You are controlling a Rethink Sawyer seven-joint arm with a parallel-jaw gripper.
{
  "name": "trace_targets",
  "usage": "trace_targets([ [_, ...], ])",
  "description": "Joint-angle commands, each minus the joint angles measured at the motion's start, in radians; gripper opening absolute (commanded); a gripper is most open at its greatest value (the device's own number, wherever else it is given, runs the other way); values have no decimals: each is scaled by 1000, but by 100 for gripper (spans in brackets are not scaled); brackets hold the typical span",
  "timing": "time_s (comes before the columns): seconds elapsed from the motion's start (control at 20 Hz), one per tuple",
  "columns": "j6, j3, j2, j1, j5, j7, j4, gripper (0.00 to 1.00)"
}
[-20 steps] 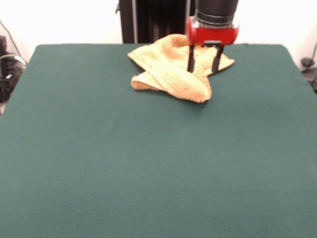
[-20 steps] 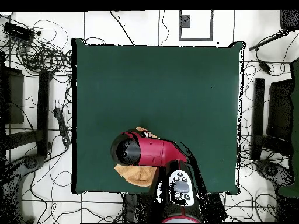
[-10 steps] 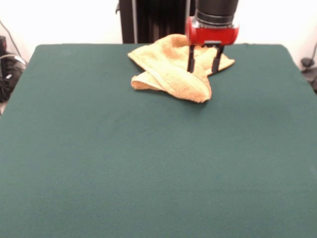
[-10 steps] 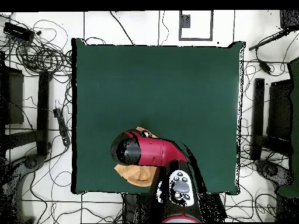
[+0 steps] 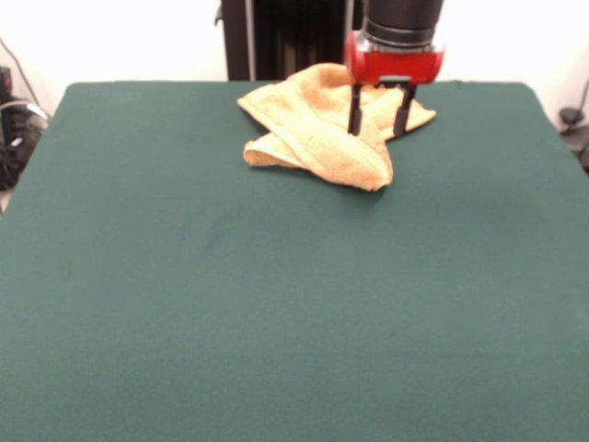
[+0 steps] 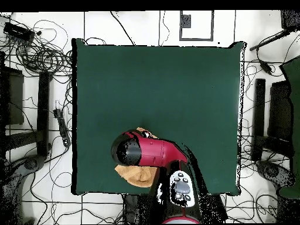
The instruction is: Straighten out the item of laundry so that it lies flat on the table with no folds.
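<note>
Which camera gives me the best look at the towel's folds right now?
The front view. There the towel shows nearly whole, bunched with layers folded over, the open gripper standing in front of its right part. In the overhead view the arm covers most of it; only edges of cloth show.

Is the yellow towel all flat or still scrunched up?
Scrunched up. The towel lies bunched, with layers folded over each other, near the table's far edge, under the open gripper.

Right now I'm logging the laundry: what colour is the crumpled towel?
Yellow-orange, plain terry; the towel shows best in the front view.
</note>
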State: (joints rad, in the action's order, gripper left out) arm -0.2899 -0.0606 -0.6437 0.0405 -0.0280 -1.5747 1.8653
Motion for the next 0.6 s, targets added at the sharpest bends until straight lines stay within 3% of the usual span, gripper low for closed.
trace_targets([
  [0.05, -107, 52, 22, -22, 18, -141, -32, 100],
  [0.6, -109, 51, 20, -24, 17, -141, -34, 100],
])
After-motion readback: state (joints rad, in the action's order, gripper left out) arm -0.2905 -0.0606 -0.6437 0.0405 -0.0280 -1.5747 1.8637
